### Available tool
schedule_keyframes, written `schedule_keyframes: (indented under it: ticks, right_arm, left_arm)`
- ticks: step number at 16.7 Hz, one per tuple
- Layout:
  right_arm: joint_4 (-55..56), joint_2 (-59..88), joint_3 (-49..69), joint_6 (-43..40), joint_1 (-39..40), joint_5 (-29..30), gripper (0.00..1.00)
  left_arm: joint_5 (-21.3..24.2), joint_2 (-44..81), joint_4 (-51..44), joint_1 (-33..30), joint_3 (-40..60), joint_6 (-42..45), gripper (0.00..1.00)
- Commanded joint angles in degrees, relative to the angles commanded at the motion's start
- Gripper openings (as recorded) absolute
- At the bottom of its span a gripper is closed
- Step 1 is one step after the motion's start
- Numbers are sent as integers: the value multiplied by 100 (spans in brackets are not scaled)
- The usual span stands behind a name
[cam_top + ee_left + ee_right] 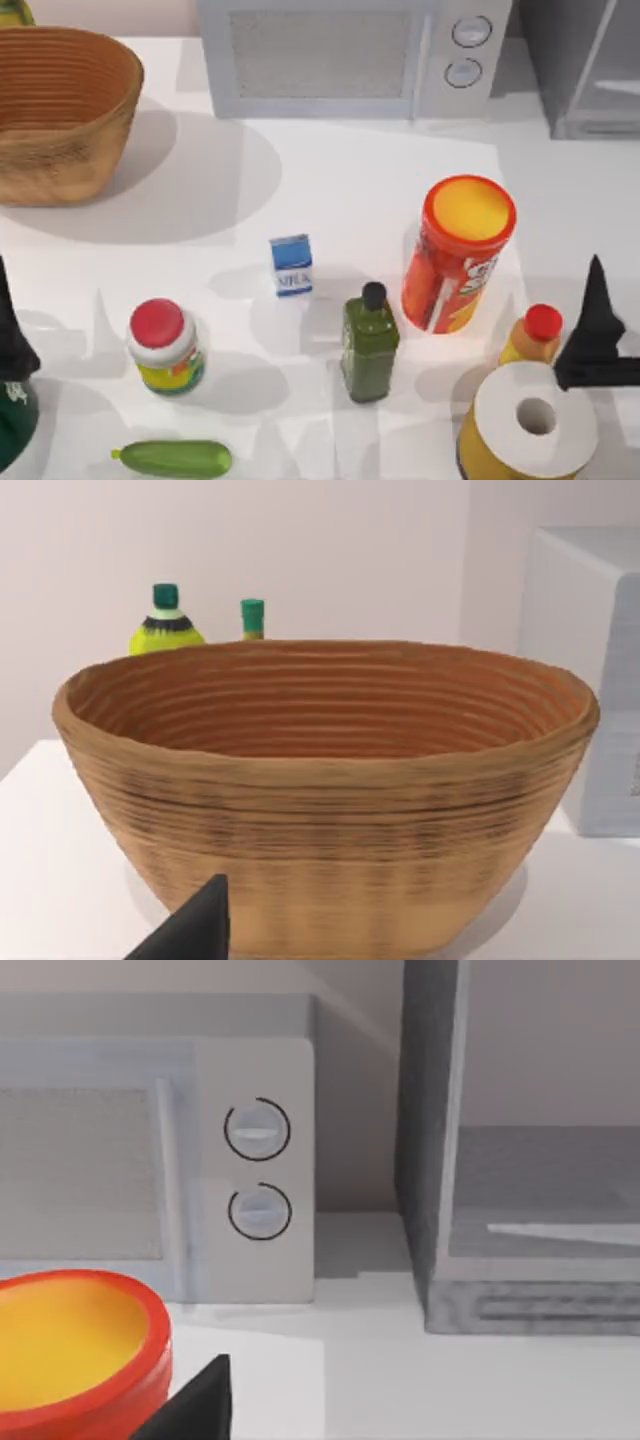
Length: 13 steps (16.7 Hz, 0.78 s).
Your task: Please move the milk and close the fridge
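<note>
I see a rough woven basket (60, 110), a smooth matt white table (330, 190), a paper-like milk carton (291, 265) and a grey metallic fridge (520, 1210) with glassy door.

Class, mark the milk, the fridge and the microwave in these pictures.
milk (291, 265): top view, white lower front.
fridge (430, 1140): right wrist view, grey side frame.
microwave (320, 52): top view, its meshed door.

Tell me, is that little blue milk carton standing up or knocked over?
Standing up. In the top view the milk sits on the table with its blue top uppermost and white lettered front below, apart from the green bottle.
</note>
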Motion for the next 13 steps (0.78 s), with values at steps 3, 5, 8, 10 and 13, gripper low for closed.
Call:
schedule_keyframes:
  ticks: [3, 5, 8, 10, 13]
  right_arm:
    - [-16, -16, -21, -1, -20, -13, 100]
    - [-31, 15, 30, 22, -1, -11, 100]
    - [-183, 310, 523, 213, 110, 8, 100]
    - [-367, 688, 1123, 411, 172, 10, 100]
    - [-738, 1439, 2342, 753, 186, -55, 100]
  left_arm:
    - [0, 0, 0, 0, 0, 0, 100]
    - [0, 0, 0, 0, 0, 0, 100]
    - [0, 0, 0, 0, 0, 0, 100]
    - [0, 0, 0, 0, 0, 0, 100]
    - [0, 0, 0, 0, 0, 0, 100]
